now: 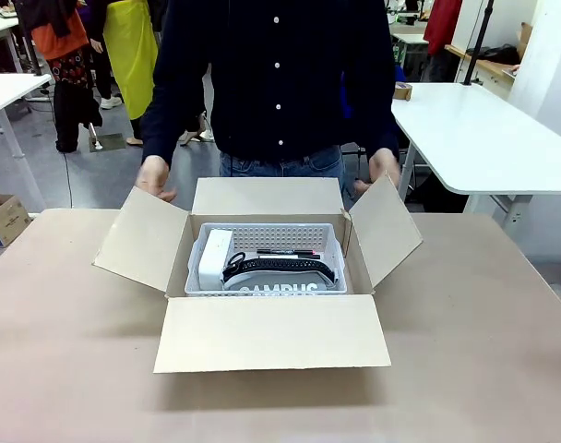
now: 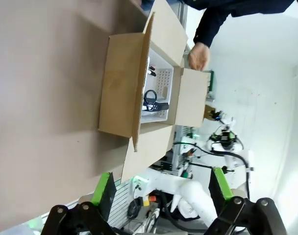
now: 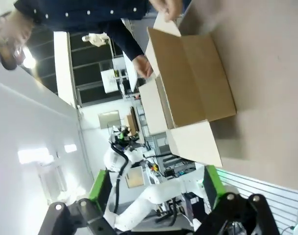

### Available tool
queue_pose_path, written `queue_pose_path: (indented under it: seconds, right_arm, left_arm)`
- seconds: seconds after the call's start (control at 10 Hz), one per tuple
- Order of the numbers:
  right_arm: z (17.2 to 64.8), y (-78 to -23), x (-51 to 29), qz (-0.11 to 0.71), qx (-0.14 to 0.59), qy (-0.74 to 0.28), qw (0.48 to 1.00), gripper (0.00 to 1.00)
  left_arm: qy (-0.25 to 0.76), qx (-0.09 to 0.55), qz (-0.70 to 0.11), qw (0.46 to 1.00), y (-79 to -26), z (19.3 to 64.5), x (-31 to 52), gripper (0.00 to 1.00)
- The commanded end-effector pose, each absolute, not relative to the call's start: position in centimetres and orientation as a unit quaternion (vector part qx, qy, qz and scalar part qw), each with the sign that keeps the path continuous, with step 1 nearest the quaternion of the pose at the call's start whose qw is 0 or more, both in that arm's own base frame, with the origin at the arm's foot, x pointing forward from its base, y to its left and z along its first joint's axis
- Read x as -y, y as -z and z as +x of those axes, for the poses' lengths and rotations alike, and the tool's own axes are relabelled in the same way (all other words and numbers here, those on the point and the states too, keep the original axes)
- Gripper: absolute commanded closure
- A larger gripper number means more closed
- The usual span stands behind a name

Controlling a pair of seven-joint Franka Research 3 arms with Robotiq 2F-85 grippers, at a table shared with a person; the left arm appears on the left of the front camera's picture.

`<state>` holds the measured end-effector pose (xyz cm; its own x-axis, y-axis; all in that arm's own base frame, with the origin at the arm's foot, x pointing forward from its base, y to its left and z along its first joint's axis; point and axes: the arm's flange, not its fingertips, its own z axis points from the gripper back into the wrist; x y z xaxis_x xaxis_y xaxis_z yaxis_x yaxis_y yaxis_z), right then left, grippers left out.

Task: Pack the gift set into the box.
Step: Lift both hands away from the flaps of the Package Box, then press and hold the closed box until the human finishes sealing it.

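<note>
Sitting inside the box (image 1: pixel 271 334), the gift set (image 1: pixel 267 242) is a light grey perforated basket resting on the carton floor, its rim below the carton walls.

- Contents, front view: a white rectangular item (image 1: pixel 214 258) at the basket's left end; a black curved item (image 1: pixel 280 269) lying across the middle and right; white "CAMPUS" lettering (image 1: pixel 279 289) along the near side, its lower part cut off by the carton's edge.
- Box: plain brown corrugated cardboard, standing near the middle of the brown table (image 1: pixel 59 369), all four flaps open. The near flap lies spread toward the robot, the far flap leans back toward the person, and the two side flaps angle up and outward.
- Person: standing at the far edge in a dark buttoned shirt. The hand at picture left (image 1: pixel 157 177) is just behind the top of the left side flap. The hand at picture right (image 1: pixel 384 167) is just behind the top of the right side flap. Whether either touches the cardboard cannot be told.
- Left gripper (image 2: pixel 161 186): fingers spread wide with nothing between the green pads, well apart from the box and looking at it from a distance.
- Right gripper (image 3: pixel 157 182): fingers likewise spread wide and empty, well apart from the box.
- Surroundings: a white table (image 1: pixel 483 138) behind the person at the right; a small cardboard box (image 1: pixel 4 218) on the floor at the left.
</note>
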<state>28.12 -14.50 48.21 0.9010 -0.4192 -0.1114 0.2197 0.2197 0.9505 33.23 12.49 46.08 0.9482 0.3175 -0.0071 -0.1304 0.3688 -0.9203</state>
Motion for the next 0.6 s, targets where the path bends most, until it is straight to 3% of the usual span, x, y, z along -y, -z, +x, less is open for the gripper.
queue_pose_path:
  seconds: [0.0, 0.5]
  right_arm:
    - [27.67, -48.75, 14.86, 0.598, 0.101, 0.194, 0.771, 0.00]
    - [27.67, -48.75, 14.86, 0.598, 0.101, 0.194, 0.771, 0.00]
  left_arm:
    - [-0.133, 0.086, -0.539, 0.827, -46.38, 32.43, -12.92, 0.00]
    - [-0.133, 0.086, -0.539, 0.827, -46.38, 32.43, -12.92, 0.00]
